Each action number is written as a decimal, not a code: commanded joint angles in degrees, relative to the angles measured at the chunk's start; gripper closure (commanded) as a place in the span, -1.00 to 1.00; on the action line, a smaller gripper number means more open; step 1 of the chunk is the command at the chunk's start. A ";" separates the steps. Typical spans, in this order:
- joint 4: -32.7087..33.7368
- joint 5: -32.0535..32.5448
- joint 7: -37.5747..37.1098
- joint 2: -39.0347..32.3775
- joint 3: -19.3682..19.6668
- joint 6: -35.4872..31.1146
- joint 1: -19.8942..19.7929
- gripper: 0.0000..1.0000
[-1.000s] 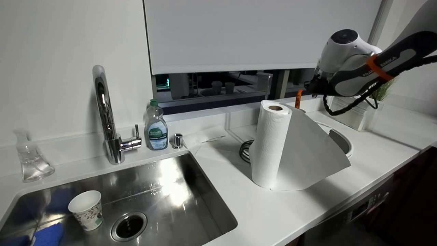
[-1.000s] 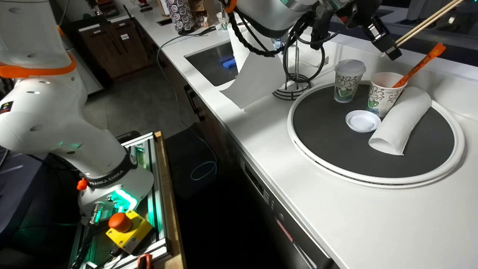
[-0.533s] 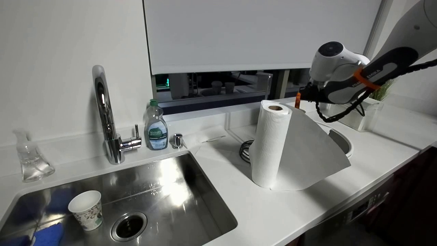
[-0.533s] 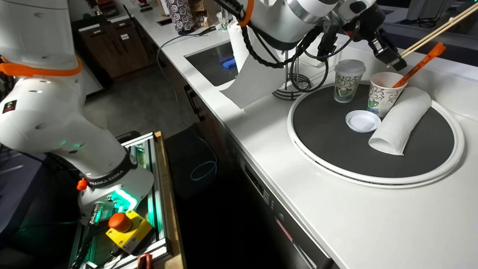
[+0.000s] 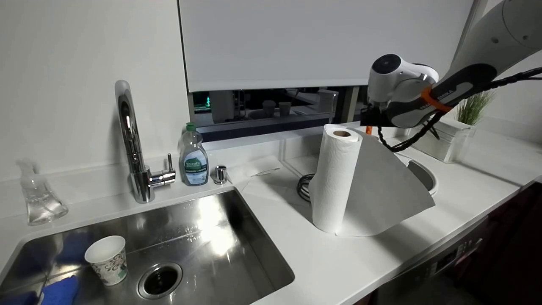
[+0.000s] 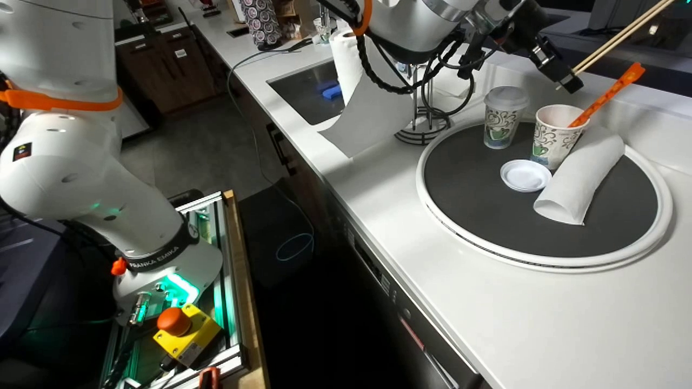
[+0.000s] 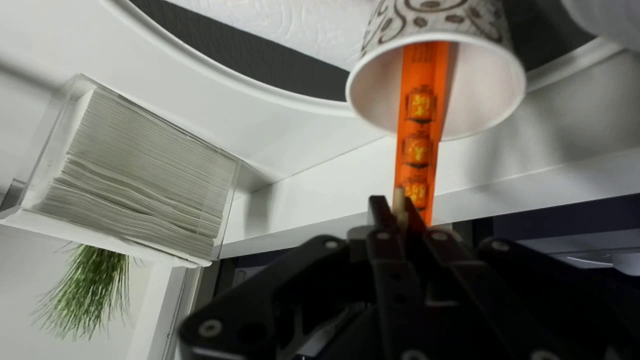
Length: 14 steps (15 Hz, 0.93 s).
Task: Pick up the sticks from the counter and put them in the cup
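Note:
Light wooden sticks (image 6: 621, 40) slant up and to the right from my gripper (image 6: 572, 81) in an exterior view. My gripper is shut on them. In the wrist view, a stick end (image 7: 398, 200) sticks out a little between the fingertips of the gripper (image 7: 397, 212). A patterned paper cup (image 6: 554, 132) stands upright on the round tray, just below the gripper. An orange wrapper (image 6: 611, 94) leans out of that cup. In the wrist view, the cup (image 7: 480, 95) has its opening toward me, and the orange wrapper (image 7: 419, 120) passes behind the fingertips.
A lidded cup (image 6: 498, 121), a white lid (image 6: 525, 175) and a rolled paper towel (image 6: 581, 173) share the tray (image 6: 424, 186). The paper towel roll (image 5: 336, 182) stands nearby. Another cup (image 5: 109, 260) is in the sink. A napkin box (image 7: 135, 175) lies beyond the tray.
In an exterior view the arm has moved left and lower. My gripper moved slightly lower and sideways, still holding the sticks. The cups and tray have not moved.

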<state>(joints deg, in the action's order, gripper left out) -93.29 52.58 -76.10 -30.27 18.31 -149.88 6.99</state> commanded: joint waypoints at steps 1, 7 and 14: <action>0.24 0.82 -0.24 0.11 -1.81 0.88 -1.22 0.87; 6.36 5.11 -3.58 -5.29 -0.93 4.22 0.60 0.97; 10.01 7.95 -7.54 -9.38 -2.30 11.07 1.91 0.97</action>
<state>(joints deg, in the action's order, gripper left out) -85.32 58.09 -80.18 -37.89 16.26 -142.08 8.57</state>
